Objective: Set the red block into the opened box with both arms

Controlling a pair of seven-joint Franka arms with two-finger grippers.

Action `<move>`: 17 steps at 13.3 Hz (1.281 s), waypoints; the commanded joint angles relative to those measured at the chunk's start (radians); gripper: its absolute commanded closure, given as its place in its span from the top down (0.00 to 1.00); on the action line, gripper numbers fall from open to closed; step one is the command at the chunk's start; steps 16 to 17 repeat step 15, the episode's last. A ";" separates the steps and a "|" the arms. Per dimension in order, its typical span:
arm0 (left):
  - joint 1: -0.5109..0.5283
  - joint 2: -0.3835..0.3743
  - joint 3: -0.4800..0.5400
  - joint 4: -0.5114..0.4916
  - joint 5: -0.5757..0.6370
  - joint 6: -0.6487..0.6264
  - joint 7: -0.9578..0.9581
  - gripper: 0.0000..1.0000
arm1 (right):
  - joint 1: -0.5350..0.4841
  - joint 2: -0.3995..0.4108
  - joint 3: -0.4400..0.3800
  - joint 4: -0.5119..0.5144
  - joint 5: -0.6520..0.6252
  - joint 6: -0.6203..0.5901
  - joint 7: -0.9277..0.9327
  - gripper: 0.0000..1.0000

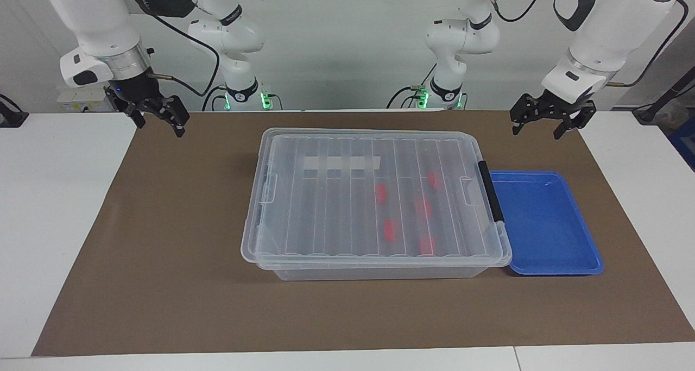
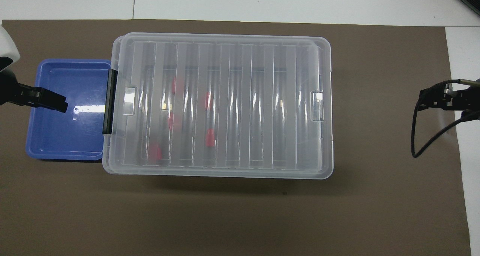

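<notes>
1. The box [image 1: 374, 197] is sitting mid-mat with its ribbed lid [image 2: 221, 102] lying on top, five red blocks [image 1: 381, 194] showing through it, so the packing seems finished
2. The blue tray [image 1: 543, 224] is lying bare beside the box's black clip [image 1: 490, 192]
3. The left gripper [image 1: 545, 122], jaws apart and empty, is hanging over the tray's robot-side edge
4. The right gripper [image 1: 157, 115], also spread and empty, is waiting over the mat's side, clear of the box

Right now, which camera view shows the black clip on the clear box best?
The overhead view: the black clip runs full-length and unobstructed along the box end beside the blue tray. The facing view shows the same clip slanted, just as complete.
</notes>
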 commanded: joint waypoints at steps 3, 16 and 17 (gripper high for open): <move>-0.009 -0.028 0.011 -0.031 -0.011 0.014 -0.016 1.00 | -0.011 -0.022 0.010 -0.025 0.029 0.013 -0.050 1.00; 0.002 -0.031 0.018 -0.031 -0.011 0.013 -0.016 1.00 | -0.001 -0.025 0.010 -0.031 0.029 0.016 -0.062 1.00; 0.002 -0.031 0.018 -0.031 -0.011 0.013 -0.016 1.00 | -0.001 -0.025 0.010 -0.031 0.029 0.016 -0.062 1.00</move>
